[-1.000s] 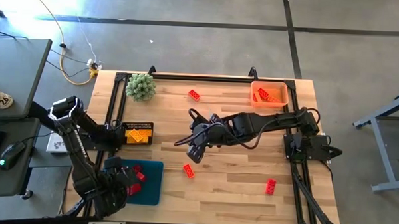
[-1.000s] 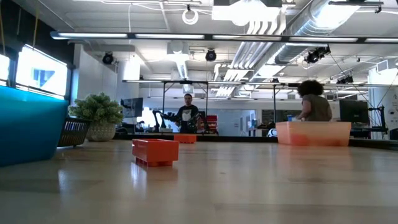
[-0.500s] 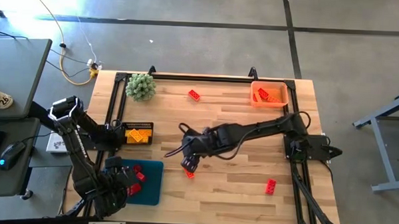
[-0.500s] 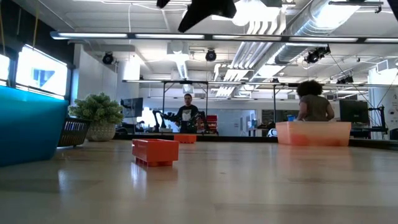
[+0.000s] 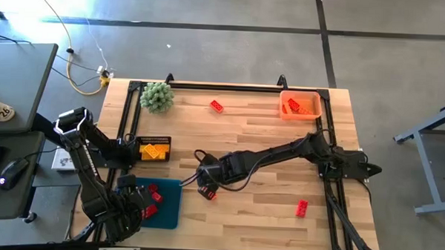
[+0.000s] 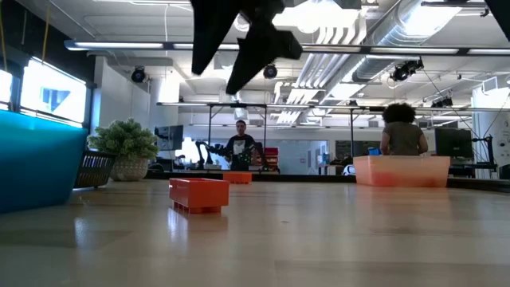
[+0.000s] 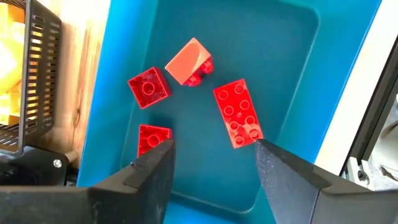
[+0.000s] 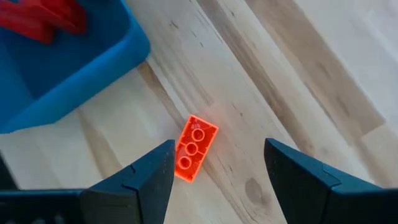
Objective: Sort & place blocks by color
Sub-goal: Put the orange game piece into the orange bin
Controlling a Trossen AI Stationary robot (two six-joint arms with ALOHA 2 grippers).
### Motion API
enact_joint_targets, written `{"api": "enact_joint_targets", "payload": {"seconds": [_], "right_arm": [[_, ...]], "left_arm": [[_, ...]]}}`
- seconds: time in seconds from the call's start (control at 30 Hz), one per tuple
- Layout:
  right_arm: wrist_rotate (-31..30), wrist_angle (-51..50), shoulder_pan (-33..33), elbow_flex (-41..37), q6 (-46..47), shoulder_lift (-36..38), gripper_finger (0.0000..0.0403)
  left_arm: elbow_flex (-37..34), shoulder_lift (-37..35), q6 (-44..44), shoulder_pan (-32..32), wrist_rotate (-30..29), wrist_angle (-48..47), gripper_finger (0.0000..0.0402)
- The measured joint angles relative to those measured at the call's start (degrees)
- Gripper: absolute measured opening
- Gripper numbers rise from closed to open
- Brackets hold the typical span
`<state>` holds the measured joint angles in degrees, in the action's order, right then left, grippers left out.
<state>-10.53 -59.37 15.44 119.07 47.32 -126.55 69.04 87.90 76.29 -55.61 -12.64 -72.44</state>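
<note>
The right end effector [image 8: 214, 180], fingers spread, hovers over an orange-red block [image 8: 194, 147] beside the blue tray [image 5: 168, 205]; next likely comes a straight descent to pinch it. The left end effector [image 7: 211, 168], also spread, waits above that tray.

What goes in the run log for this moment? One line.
right pincer: open, above orange brick | left pincer: open, over blue tray | brick on table
</note>
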Motion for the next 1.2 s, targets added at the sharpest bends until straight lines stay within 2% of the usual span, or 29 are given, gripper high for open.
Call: {"api": "enact_joint_targets", "payload": {"seconds": [0.6, 0.93, 1.2], "right_arm": [[0.46, 0.93, 1.2, 0.02, 7.76, -7.74, 0.0232], [0.49, 5.5, 2.61, 0.02, 7.99, -9.78, 0.0232], [-2.11, 5.68, 3.33, 0.03, 8.21, -9.94, 0.0232]], "left_arm": [[0.0, 0.0, -1.49, 0.02, -1.24, 0.02, 0.0205], [0.0, 0.0, -1.51, 0.0, -1.51, 0.04, 0.0205], [0.0, 0.0, -1.51, 0.02, -1.75, 0.04, 0.0205]]}}
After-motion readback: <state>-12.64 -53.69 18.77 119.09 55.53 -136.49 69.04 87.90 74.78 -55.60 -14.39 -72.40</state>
